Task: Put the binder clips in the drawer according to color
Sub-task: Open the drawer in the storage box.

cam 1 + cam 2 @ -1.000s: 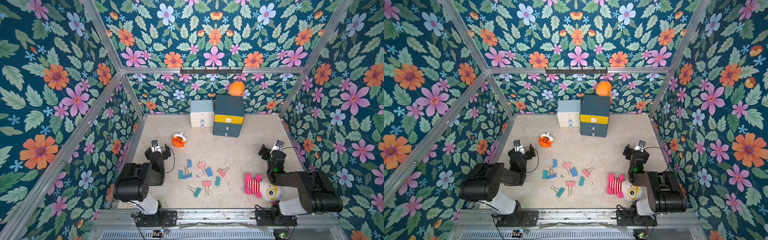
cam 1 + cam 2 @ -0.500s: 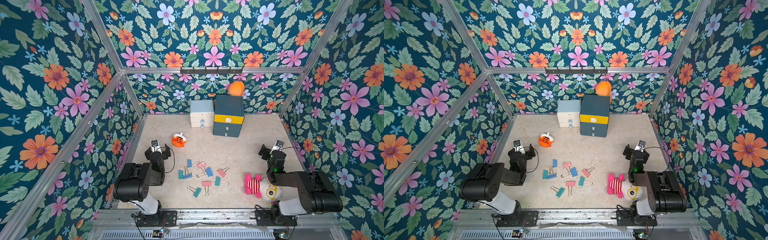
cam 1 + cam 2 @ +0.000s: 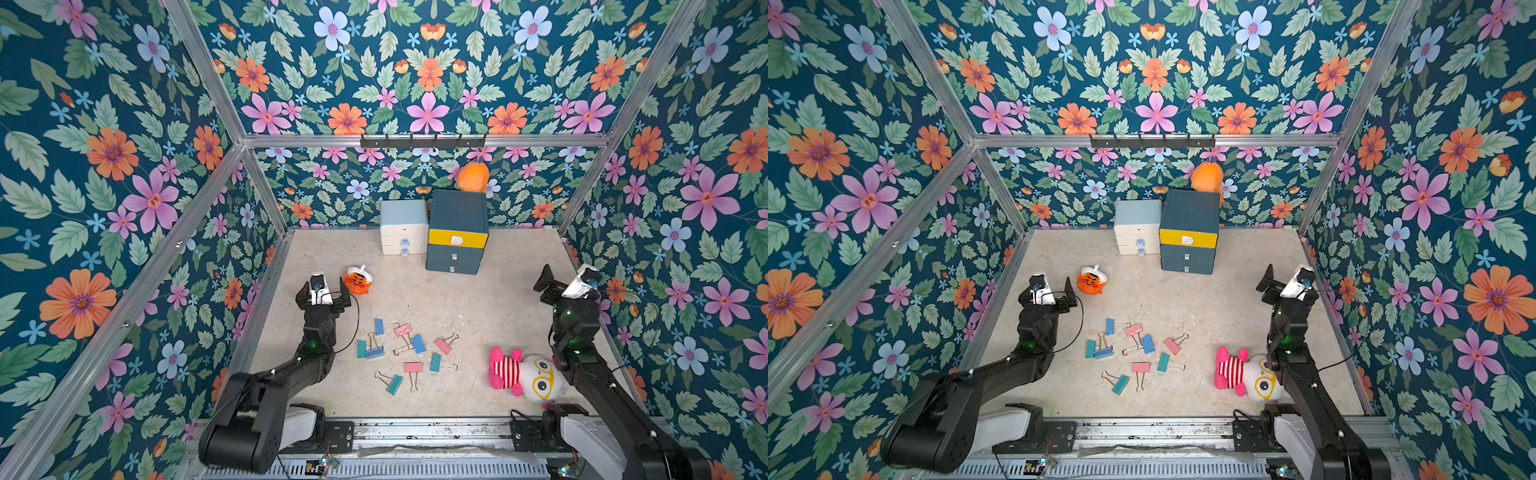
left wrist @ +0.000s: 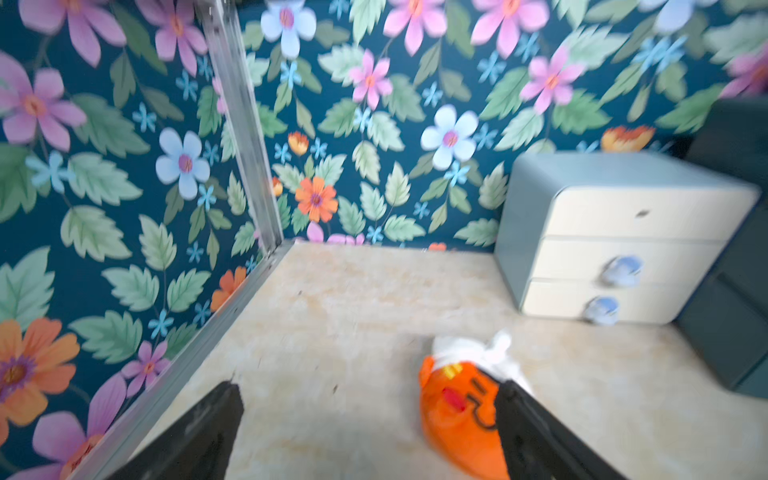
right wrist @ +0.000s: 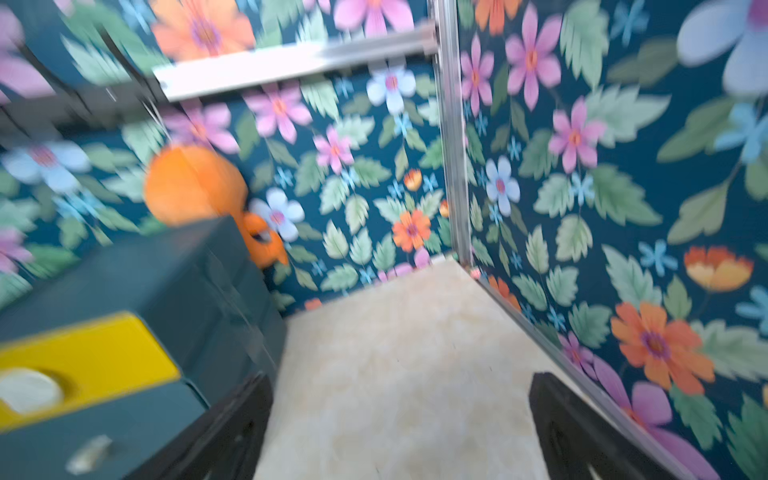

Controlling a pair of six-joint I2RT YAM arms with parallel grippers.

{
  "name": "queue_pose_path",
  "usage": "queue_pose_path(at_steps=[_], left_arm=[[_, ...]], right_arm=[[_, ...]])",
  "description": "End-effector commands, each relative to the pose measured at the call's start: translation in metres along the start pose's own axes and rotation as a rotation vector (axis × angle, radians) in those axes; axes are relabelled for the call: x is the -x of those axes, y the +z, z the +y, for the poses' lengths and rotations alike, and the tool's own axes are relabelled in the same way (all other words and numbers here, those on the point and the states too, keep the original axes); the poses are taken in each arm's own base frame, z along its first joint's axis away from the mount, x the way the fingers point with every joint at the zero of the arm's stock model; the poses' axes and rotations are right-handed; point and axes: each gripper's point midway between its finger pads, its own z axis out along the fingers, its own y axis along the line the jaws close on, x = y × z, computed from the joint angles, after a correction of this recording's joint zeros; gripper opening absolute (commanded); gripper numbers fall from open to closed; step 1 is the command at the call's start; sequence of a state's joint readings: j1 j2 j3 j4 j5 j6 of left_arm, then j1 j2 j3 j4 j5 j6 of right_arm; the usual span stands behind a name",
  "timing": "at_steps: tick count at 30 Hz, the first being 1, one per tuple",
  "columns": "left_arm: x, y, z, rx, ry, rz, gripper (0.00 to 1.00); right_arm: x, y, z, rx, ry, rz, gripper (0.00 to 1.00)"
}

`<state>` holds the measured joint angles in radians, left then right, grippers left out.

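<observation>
binder clips (image 3: 413, 367) scattered on tabletop (image 3: 478, 307) before the drawer (image 3: 457, 212), left claw (image 3: 323, 294) released, right claw (image 3: 567, 284) released, both empty

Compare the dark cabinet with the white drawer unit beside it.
The dark blue-grey cabinet stands taller than the white and pale-blue drawer unit. The cabinet has a yellow front over two dark ones; the unit's fronts are white. The cabinet's handles are white, the unit's knobs pale blue. Both stand at the back wall, drawers shut.

Bright even light, soft shadows; both wrist views motion-blurred.
</observation>
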<state>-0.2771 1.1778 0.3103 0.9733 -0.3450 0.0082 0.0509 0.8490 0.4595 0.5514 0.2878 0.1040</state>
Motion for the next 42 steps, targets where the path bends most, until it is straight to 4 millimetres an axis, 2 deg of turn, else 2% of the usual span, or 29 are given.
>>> queue_pose_path(at_steps=[1, 3, 5, 8, 10, 12, 15, 18, 22, 28, 35, 42], left_arm=[[0.019, -0.004, -0.004, 0.053, -0.089, 0.057, 0.99], [0.031, 0.001, -0.003, 0.102, -0.296, 0.174, 0.99], [0.02, -0.002, 0.004, 0.184, -0.425, 0.288, 0.99], [0.012, 0.006, -0.02, 0.017, -0.519, 0.402, 0.99], [0.011, 0.004, -0.037, -0.083, -0.541, 0.465, 0.99], [0.005, -0.003, -0.044, -0.113, -0.542, 0.527, 0.99], [-0.01, -0.016, -0.042, -0.106, -0.515, 0.601, 0.98], [-0.019, -0.027, -0.044, -0.135, -0.508, 0.638, 0.96], [-0.028, -0.035, -0.045, -0.149, -0.502, 0.666, 0.96], [-0.026, -0.036, -0.05, -0.181, -0.5, 0.662, 0.95], [-0.026, -0.04, -0.051, -0.198, -0.506, 0.657, 0.94], [-0.02, -0.04, -0.056, -0.226, -0.525, 0.64, 0.92]], right_arm=[[-0.006, -0.008, 0.017, 0.051, 0.177, 0.193, 0.99], [-0.015, -0.015, 0.028, 0.079, 0.366, 0.3, 0.99], [-0.018, -0.017, 0.051, 0.199, 0.459, 0.353, 0.99], [-0.042, -0.014, 0.087, 0.299, 0.612, 0.544, 0.99], [-0.063, -0.012, 0.112, 0.302, 0.663, 0.648, 0.99], [-0.077, -0.011, 0.143, 0.337, 0.712, 0.712, 0.94], [-0.081, 0.0, 0.186, 0.408, 0.826, 0.721, 0.85], [-0.089, 0.019, 0.214, 0.425, 0.951, 0.734, 0.77], [-0.106, 0.047, 0.231, 0.409, 1.102, 0.712, 0.67], [-0.128, 0.078, 0.251, 0.383, 1.185, 0.684, 0.65], [-0.148, 0.088, 0.256, 0.32, 1.226, 0.686, 0.67], [-0.145, 0.095, 0.257, 0.334, 1.245, 0.641, 0.65]])
